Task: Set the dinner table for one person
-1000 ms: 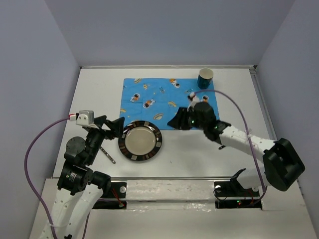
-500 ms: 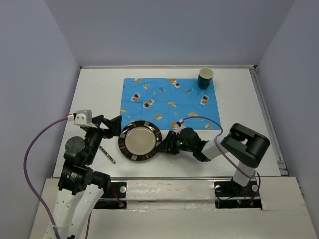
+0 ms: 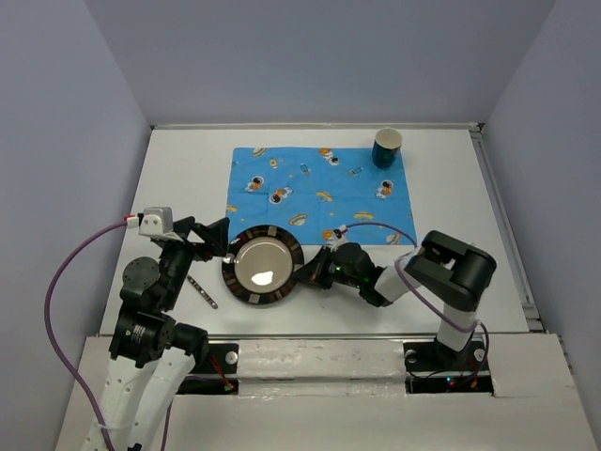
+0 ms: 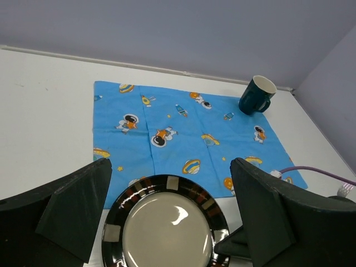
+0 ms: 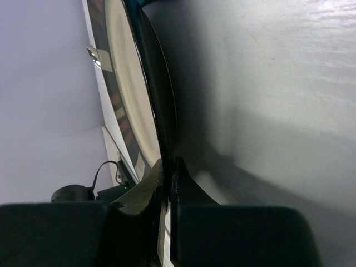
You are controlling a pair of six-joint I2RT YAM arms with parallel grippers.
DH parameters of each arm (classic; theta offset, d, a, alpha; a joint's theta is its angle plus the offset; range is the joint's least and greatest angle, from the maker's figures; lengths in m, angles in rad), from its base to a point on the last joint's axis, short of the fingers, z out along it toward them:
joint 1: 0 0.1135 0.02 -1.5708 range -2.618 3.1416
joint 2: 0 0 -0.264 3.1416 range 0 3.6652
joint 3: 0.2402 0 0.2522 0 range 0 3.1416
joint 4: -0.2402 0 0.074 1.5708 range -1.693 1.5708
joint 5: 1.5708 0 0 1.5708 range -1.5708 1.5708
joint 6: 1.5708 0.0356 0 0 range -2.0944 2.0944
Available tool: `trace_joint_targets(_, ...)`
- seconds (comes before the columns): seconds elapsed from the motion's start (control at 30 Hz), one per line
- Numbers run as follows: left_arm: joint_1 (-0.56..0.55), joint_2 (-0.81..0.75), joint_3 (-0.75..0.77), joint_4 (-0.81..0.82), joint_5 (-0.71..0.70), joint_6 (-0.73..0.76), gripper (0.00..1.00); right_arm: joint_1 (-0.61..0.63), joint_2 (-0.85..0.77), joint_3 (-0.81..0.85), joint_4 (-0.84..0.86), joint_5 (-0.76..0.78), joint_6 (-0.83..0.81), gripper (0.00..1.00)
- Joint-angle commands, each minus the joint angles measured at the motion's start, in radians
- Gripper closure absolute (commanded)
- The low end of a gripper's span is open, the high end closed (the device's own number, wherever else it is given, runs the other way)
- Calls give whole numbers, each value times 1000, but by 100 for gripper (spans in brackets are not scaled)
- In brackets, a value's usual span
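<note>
Black-rimmed plate is getting pinched by the right gripper, left gripper hanging spread beside it; probably needing a lift onto the mat beyond.

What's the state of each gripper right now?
Left gripper: open, holding nothing.
Right gripper: closed on the rim of the plate.
</note>
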Motion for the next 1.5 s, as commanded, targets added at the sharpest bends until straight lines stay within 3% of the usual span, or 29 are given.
trace_joint_targets(0.0, 6, 6, 15, 54, 6, 6, 1, 11, -189, -15, 19, 24, -60, 100)
trace_joint_targets(0.1, 4, 8, 17, 56, 6, 6, 1, 0, -365, -10, -147, 62, -128, 100)
trace_joint_targets(0.17, 4, 6, 17, 57, 6, 7, 1, -35, -453, -7, -172, 46, -133, 100)
trace_joint_targets(0.33, 4, -4, 15, 57, 6, 6, 1, -203, -501, 28, -194, -7, -136, 100)
trace_joint_targets(0.73, 4, 2, 12, 60, 46, 4, 1, -453, -265, 244, -141, -10, -93, 100)
trace_joint_targets(1.33, -1, 3, 10, 62, 55, 3, 1, -503, -16, 303, -81, -76, -24, 100)
trace_joint_targets(1.37, -1, 2, 9, 63, 56, 3, 1, -503, -15, 296, -83, -77, -24, 98)
trace_joint_targets(1.4, -1, 2, 10, 62, 57, 3, 1, -503, -13, 292, -103, -80, -34, 82)
trace_joint_targets(1.47, -1, 2, 10, 62, 57, 3, 1, -503, -21, 281, -133, -80, -51, 67)
